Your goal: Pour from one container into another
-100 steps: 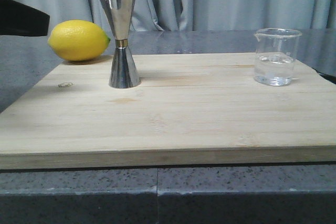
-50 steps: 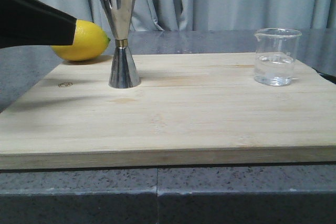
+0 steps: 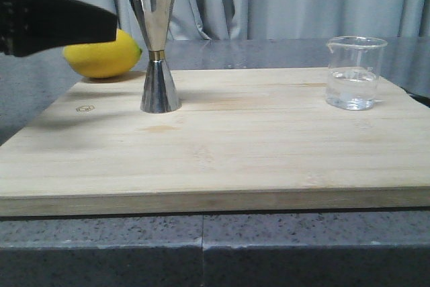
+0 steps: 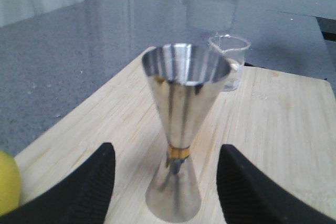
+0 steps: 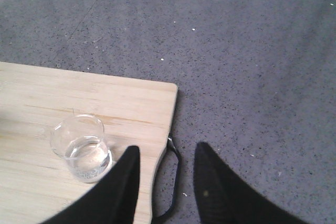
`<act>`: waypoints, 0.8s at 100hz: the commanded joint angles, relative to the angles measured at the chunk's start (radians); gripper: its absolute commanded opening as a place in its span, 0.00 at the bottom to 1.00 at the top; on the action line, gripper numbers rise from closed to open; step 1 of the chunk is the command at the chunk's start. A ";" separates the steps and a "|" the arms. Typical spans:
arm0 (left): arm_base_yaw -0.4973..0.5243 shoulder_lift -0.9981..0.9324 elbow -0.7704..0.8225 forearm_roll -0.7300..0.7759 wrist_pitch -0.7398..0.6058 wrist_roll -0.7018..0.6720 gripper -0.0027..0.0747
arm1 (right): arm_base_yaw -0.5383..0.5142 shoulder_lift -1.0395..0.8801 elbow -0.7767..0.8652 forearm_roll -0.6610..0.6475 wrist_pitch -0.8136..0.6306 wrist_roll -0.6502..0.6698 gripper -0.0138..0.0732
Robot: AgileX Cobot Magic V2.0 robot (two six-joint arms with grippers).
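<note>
The steel hourglass jigger (image 3: pixel 159 45) with a gold waist band stands upright on the left back part of the wooden board (image 3: pixel 222 146). My left gripper (image 3: pixel 111 25) hangs just left of its upper cone, open, touching nothing. In the left wrist view the jigger (image 4: pixel 181 108) stands ahead of the gap between the wide-apart fingers (image 4: pixel 89 182). The clear glass beaker (image 3: pixel 355 73), holding some clear liquid, stands at the board's right back. In the right wrist view my right gripper (image 5: pixel 168 149) is open above the board's edge, with the beaker (image 5: pixel 81 148) beside it and apart from it.
A yellow lemon (image 3: pixel 101 55) lies behind the jigger on the left, partly covered by my left arm. The board rests on a grey speckled counter (image 3: pixel 201 233). A black loop handle (image 5: pixel 170 182) hangs at the board's right end. Grey curtains close the back.
My left gripper has moved rightward into view, from the left edge to just short of the jigger, and now covers part of the lemon. The jigger and beaker have not moved.
</note>
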 commanded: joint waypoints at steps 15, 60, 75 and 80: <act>-0.042 0.090 -0.025 -0.118 -0.188 0.045 0.55 | 0.000 -0.001 -0.033 0.014 -0.077 -0.009 0.39; -0.118 0.110 -0.025 -0.181 -0.188 0.143 0.55 | 0.000 -0.001 -0.033 0.014 -0.083 -0.009 0.39; -0.125 0.110 -0.026 -0.198 -0.188 0.144 0.55 | 0.000 0.003 -0.033 0.014 -0.084 -0.009 0.39; -0.129 0.110 -0.026 -0.207 -0.188 0.144 0.55 | 0.000 0.003 -0.033 0.014 -0.086 -0.009 0.39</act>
